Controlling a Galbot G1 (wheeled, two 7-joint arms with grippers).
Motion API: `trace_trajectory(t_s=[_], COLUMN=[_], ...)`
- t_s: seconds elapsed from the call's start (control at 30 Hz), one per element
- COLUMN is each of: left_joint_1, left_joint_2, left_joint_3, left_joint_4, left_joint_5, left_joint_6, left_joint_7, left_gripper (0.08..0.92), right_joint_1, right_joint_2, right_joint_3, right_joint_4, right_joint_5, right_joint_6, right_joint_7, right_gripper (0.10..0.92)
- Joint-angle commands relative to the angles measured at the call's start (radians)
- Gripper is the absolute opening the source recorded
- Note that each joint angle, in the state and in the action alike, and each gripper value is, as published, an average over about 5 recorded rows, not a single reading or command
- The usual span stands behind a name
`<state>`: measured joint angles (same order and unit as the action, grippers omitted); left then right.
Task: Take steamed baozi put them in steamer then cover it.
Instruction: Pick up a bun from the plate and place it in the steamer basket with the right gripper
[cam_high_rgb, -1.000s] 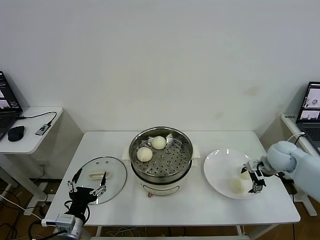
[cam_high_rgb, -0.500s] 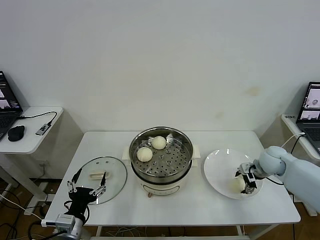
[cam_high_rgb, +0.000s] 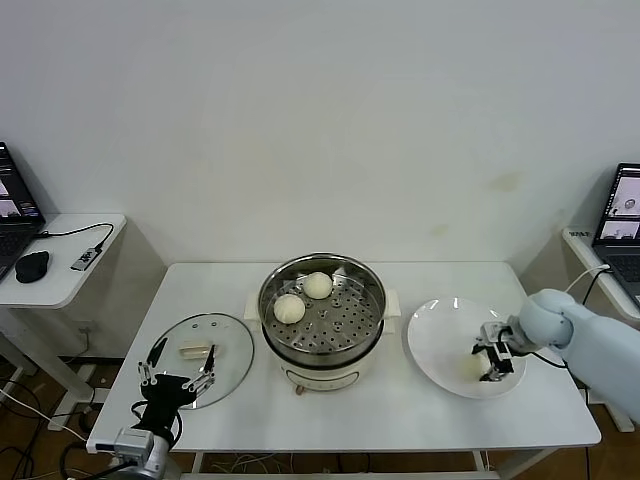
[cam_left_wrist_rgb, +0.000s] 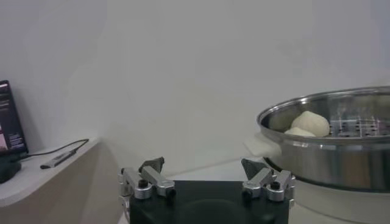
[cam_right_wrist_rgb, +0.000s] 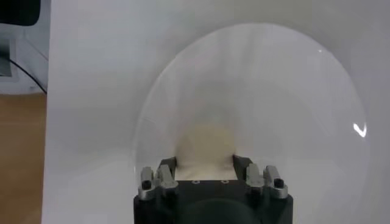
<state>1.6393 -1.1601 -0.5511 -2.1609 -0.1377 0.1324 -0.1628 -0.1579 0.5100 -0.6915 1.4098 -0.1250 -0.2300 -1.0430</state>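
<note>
Right tool (cam_high_rgb: 494, 363) down on the white plate (cam_high_rgb: 435, 340) at the right side of the table (cam_high_rgb: 400, 410), fingers pinched around an off-white baozi (cam_right_wrist_rgb: 206, 145), the bun wedged between them in the right wrist view and resting on the plate, not yet lifted. No second bun clearly distinguishable on the plate from the head view; hidden by the tool, if there.

Left of the plate, at the table's centre, the stainless steamer (cam_high_rgb: 322, 345) on its cream base, uncovered, perforated tray exposed. Two baozi already inside: one toward the back (cam_high_rgb: 318, 285), one just beside it toward the left (cam_high_rgb: 289, 308). Most of the tray bare, with ample room for more.

Farther left, the glass cover (cam_high_rgb: 232, 347) lying flat on the table with its cream bar handle up, well apart from the steamer. Left tool (cam_high_rgb: 177, 379) parked at the near edge of the cover, fingers spread wide, holding nothing; same spread visible in the left wrist view (cam_left_wrist_rgb: 206, 175), with the steamer's rim and both loaded buns beyond.

Roughly halfway by the look of it: two buns loaded, a third in the grip, loading unfinished. Remaining, on this evidence: lift and carry to the tray, any further bun likewise, then cover onto the pot, the last step untouched.
</note>
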Motion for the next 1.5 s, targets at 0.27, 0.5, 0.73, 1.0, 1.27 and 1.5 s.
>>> trace_trajectory(t_s=[0.27,0.5,0.73,1.0,1.27,1.5], left_joint_1=[-0.016,-0.018,-0.009,0.001,0.012,0.022], left_joint_2=[0.006,0.005,0.000,-0.012,-0.028,-0.031], left_joint_3=[0.006,0.004,-0.005,-0.016,-0.021,-0.029], left_joint_4=[0.008,0.005,-0.002,-0.020,-0.052,-0.058], left_joint_5=[-0.008,-0.010,-0.009,-0.007,-0.001,0.008], left_joint_6=[0.001,0.001,0.000,0.000,0.000,0.000], left_joint_7=[0.000,0.000,-0.001,-0.002,-0.002,-0.002], left_gripper=[0.823,0.823,0.823,0.823,0.823,0.823], right_joint_1=[0.640,0.867,0.847,0.783,0.747,0.699], right_joint_2=[0.039,0.212,0.363,0.513,0.590,0.639], right_joint_3=[-0.302,-0.458,-0.531,-0.599,-0.656,-0.661], right_joint_4=[0.013,0.029,0.063,0.053,0.038,0.013], right_joint_5=[0.270,0.403,0.489,0.426,0.310,0.154], right_joint_6=[-0.014,-0.018,0.035,0.219,0.365,0.461], right_joint_7=[-0.062,-0.016,0.066,0.108,0.105,0.103], right_gripper=[0.594,0.594,0.599,0.602,0.602,0.602])
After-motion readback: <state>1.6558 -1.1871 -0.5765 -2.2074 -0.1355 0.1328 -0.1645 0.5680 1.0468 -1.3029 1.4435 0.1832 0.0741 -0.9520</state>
